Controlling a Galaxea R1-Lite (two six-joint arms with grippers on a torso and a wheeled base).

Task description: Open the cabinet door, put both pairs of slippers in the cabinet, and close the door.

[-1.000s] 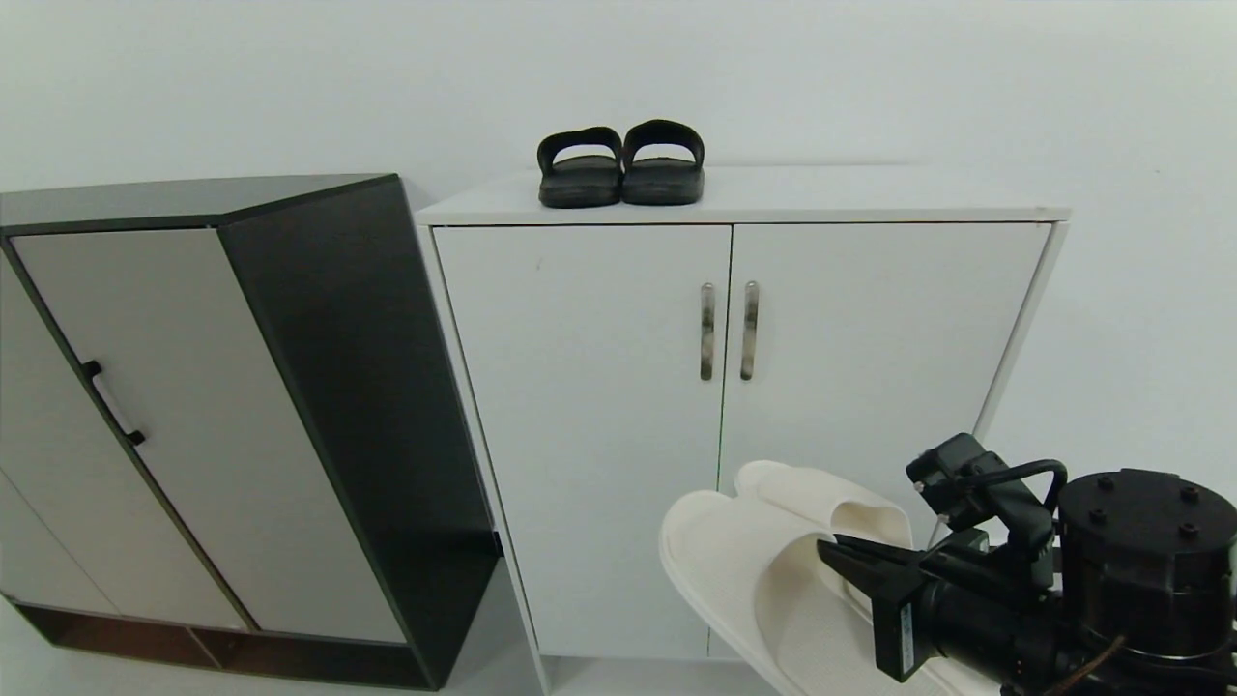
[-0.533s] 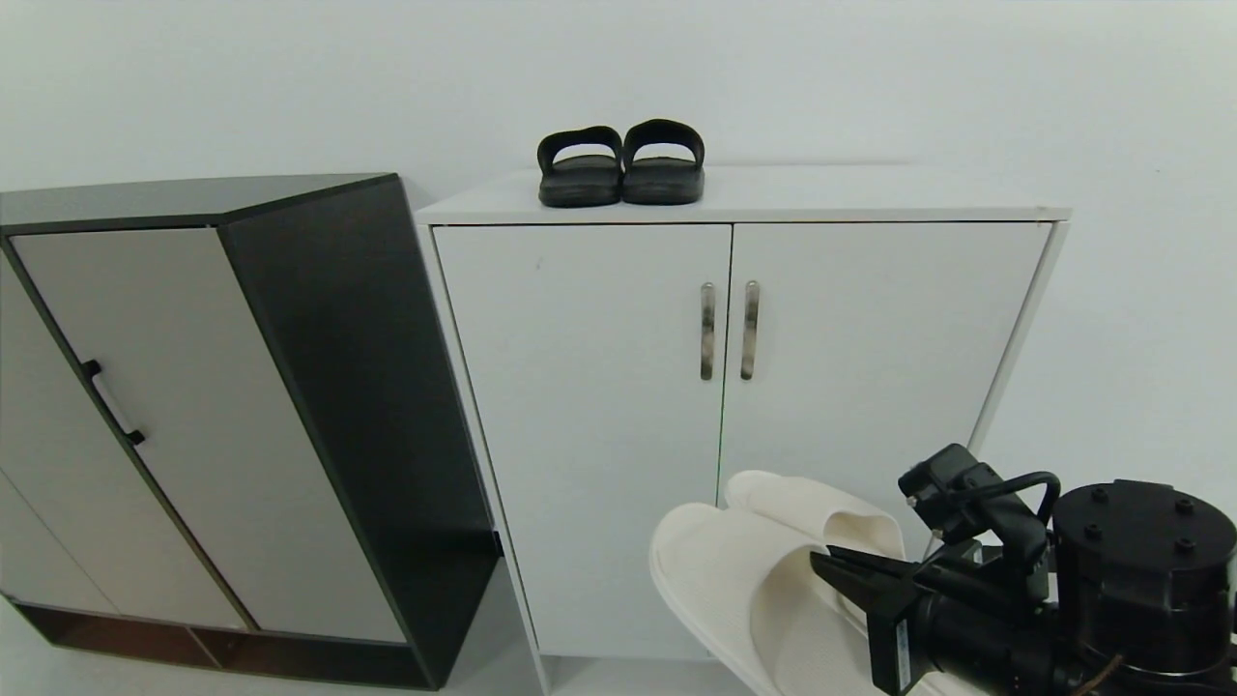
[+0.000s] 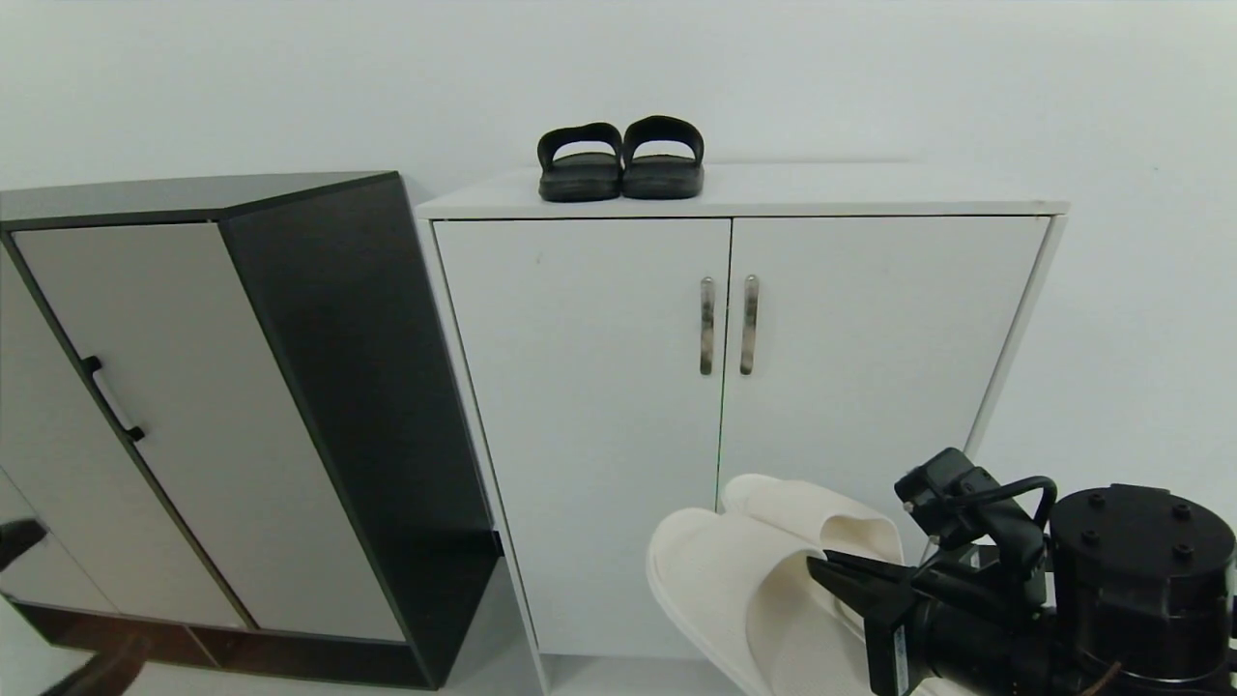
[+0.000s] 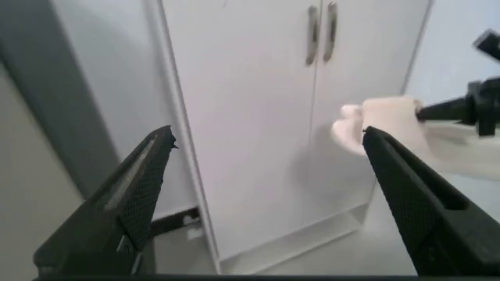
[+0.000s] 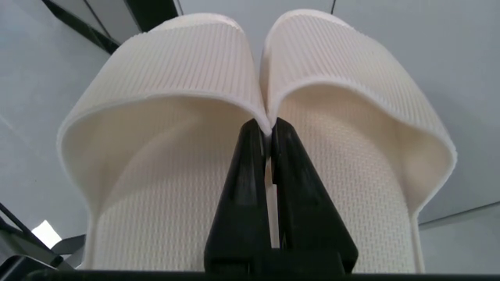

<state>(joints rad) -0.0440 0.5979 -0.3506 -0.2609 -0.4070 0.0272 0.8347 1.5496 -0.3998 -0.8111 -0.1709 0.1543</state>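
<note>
A pale floor (image 3: 628,677) lies below the right gripper (image 3: 818,561), which is clamped on the touching strap edges of a pair of white slippers (image 3: 734,580). The slippers lie side by side, their length running straight out from the fingers with the toes toward the closed white cabinet (image 3: 580,406) just ahead. They are cream, ribbed and open-backed. The left gripper (image 4: 267,140) gapes empty, facing that cabinet. A dark cabinet (image 3: 348,406) stands left of it. Higher and farther, black slippers (image 3: 620,164) sit on the cabinet top against a plain wall (image 3: 918,87).

Head faces cabinet (image 3: 580,435) — wrists nearer, sharing white slippers (image 3: 744,570).
</note>
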